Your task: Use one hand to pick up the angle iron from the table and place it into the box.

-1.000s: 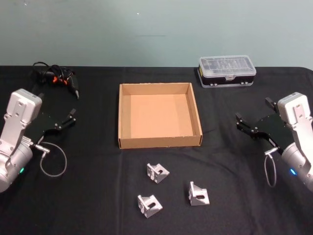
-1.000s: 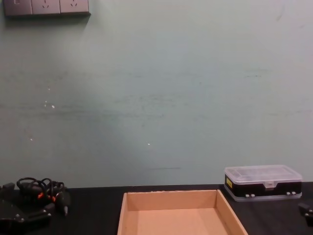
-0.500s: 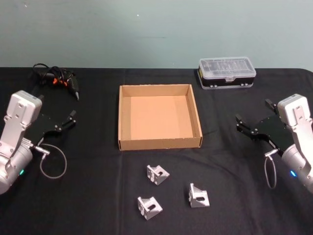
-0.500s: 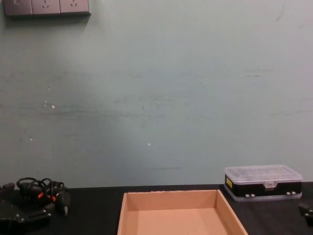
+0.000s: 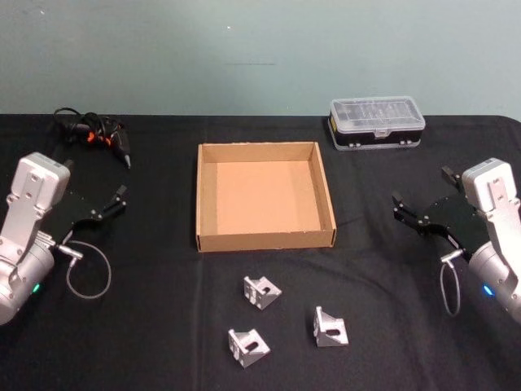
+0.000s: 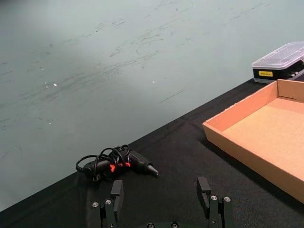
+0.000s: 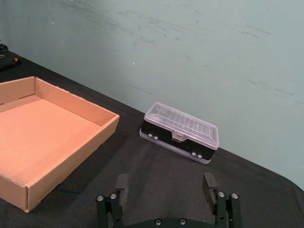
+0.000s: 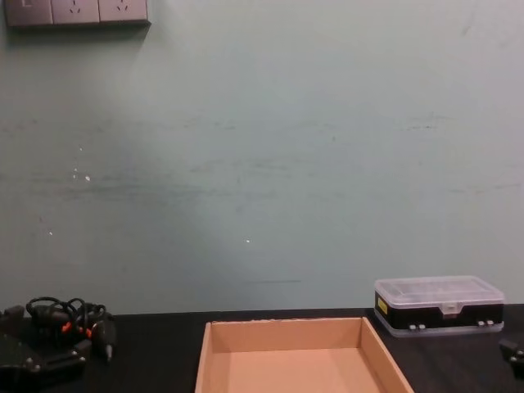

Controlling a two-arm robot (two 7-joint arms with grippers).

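Currently the left gripper and right gripper are hovering released, jaws spread, grasping nothing, flanking the box. Three angle irons are lying on the worktop just before it. I am judging this pose leaves either arm free to reach them.

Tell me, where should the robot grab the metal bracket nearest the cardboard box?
The angle iron seems to rest on one flange with the other standing up. Pinching that raised flange from straight above looks best, since the lower one lies flat against the table.
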